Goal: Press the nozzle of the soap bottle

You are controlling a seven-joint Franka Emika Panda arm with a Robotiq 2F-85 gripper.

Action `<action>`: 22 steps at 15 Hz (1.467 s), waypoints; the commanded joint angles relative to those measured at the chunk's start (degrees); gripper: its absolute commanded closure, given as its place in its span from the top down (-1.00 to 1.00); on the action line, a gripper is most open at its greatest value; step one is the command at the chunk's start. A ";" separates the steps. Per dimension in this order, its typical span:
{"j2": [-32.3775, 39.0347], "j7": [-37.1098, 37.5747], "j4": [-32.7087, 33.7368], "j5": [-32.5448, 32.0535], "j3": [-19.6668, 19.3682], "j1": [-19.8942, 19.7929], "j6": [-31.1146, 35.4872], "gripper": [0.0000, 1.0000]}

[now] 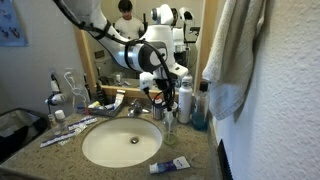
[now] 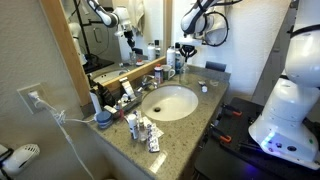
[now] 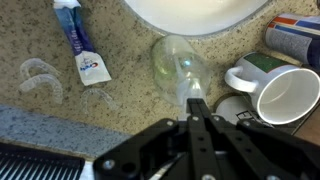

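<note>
The soap bottle (image 3: 178, 65) is clear and slightly green. In the wrist view I see it from above, standing on the speckled counter beside the sink rim (image 3: 200, 18). My gripper (image 3: 195, 104) is shut with its two dark fingers pressed together, and the tips are over the bottle's top edge. Whether they touch the nozzle is hidden by the fingers. In an exterior view my gripper (image 1: 160, 90) points down at the right of the sink, above the small clear bottle (image 1: 170, 124). In an exterior view the gripper (image 2: 186, 50) hangs over the far end of the counter.
A white mug (image 3: 290, 95) and a round lid stand right of the bottle. A toothpaste tube (image 3: 85, 50) and clear plastic trays (image 3: 40, 80) lie to the left. Taller bottles (image 1: 185, 100) stand behind, and a towel (image 1: 235, 50) hangs on the right. The basin (image 1: 120, 143) is left of the gripper.
</note>
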 commanded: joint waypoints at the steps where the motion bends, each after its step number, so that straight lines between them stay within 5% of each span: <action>1: 0.26 0.70 -2.85 0.20 -0.06 0.15 3.07 -1.00; 22: 1.73 0.57 -6.43 1.14 0.00 0.17 6.72 -1.00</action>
